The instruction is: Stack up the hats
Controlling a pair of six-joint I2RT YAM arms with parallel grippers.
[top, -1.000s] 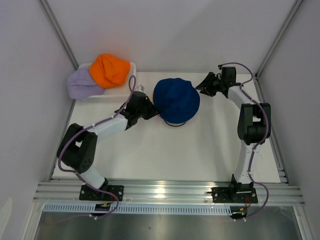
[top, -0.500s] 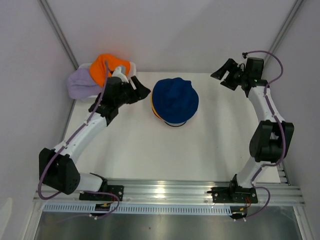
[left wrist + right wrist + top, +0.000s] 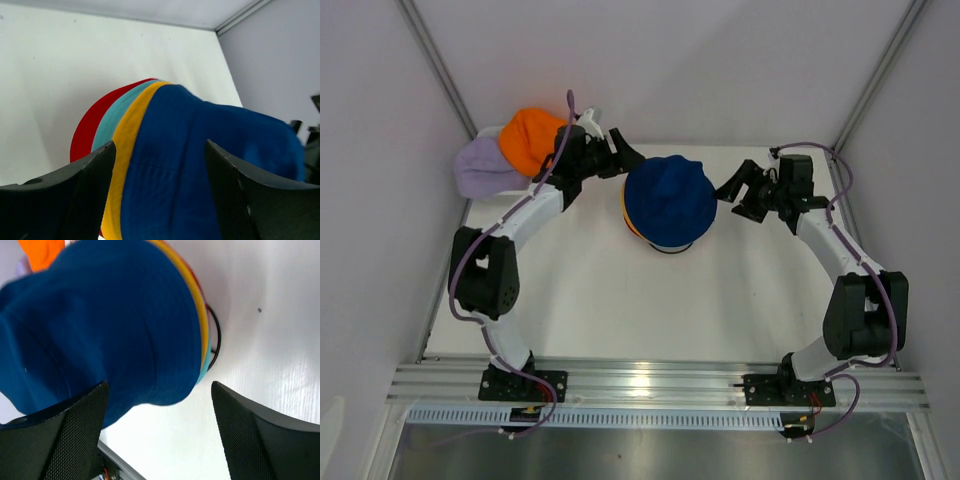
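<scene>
**A:** Seen from above, where do we find the stack?

**B:** Mid-desk (image 3: 620, 300), toward the far side. The navy hat (image 3: 670, 195) tops it, and a bit of the black frame (image 3: 669, 250) peeps out at its near edge.

**A:** And the other hats?

**B:** The orange hat (image 3: 532, 138) and the lavender hat (image 3: 480, 168) lie in the basket (image 3: 542, 196) at the far left corner. The orange one overlaps the lavender one's right side.

**A:** The arms?

**B:** The left end effector (image 3: 620, 160) is just beside the navy hat's far left edge. The right end effector (image 3: 733, 192) is just beside its right edge. Both are spread. From up here we cannot tell whether either touches the fabric.

**A:** What do we get from the left wrist?

**B:** Its two fingers stand wide apart and pinch nothing. Beyond them the navy hat fills the gap. Under it the rims of the yellow hat (image 3: 131, 125), the teal hat (image 3: 107, 125) and the red hat (image 3: 86, 137) fan out to the left, in that order from the top down, on the white desk.

**A:** And from the right wrist?

**B:** Here too the fingers are wide apart and hold nothing. The navy hat takes up most of the view. The yellow rim shows under its edge, with a sliver of teal below that. The frame's wire curves over the desk just beside them. The orange hat shows in the top left corner.
</scene>
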